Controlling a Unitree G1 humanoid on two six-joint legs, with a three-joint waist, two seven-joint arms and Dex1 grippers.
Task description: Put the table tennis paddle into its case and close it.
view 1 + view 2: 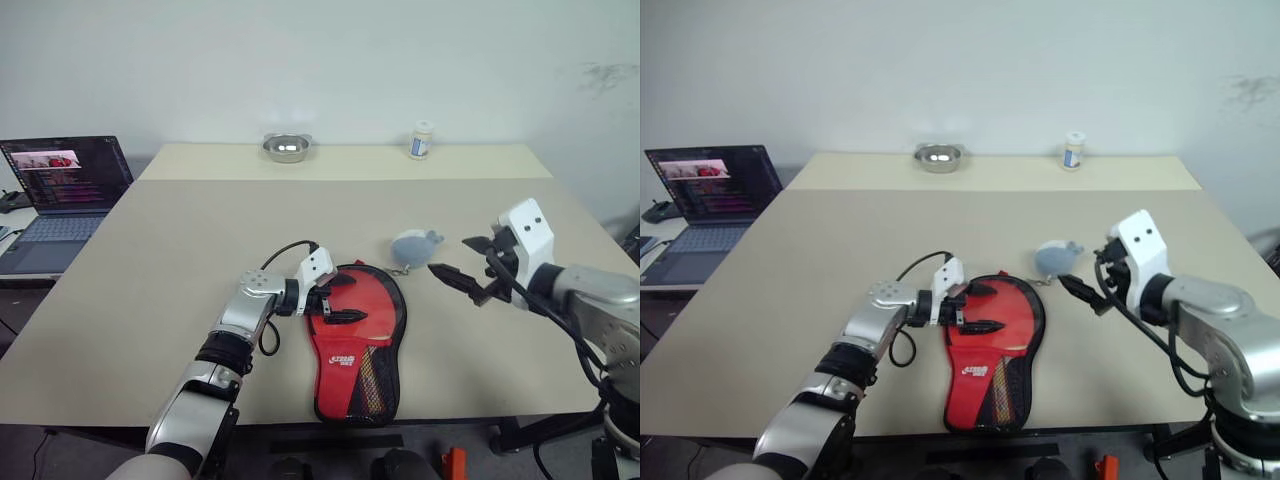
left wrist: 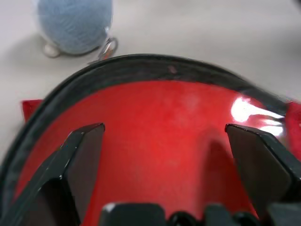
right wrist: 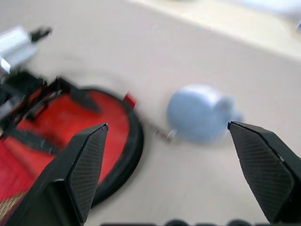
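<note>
Table (image 1: pixel 180 260): large, beige, mostly bare; ample room on all sides of work area.

Case (image 1: pixel 356 365): near front edge, centre, red side up; narrow end close to table lip, little margin there.

Table tennis paddle (image 2: pixel 160 132): red rubber lies within case's dark rim. Judged inserted; closing still to do.

Left gripper (image 1: pixel 338 298): low over case's round end, jaws wide, holding nothing.

Right gripper (image 1: pixel 467 262): raised, well clear, jaws wide, empty.

Blue plush toy: just beyond case.

Even, soft indoor light; glare on the red rubber (image 2: pixel 249 110), and the right wrist view is motion-blurred.
</note>
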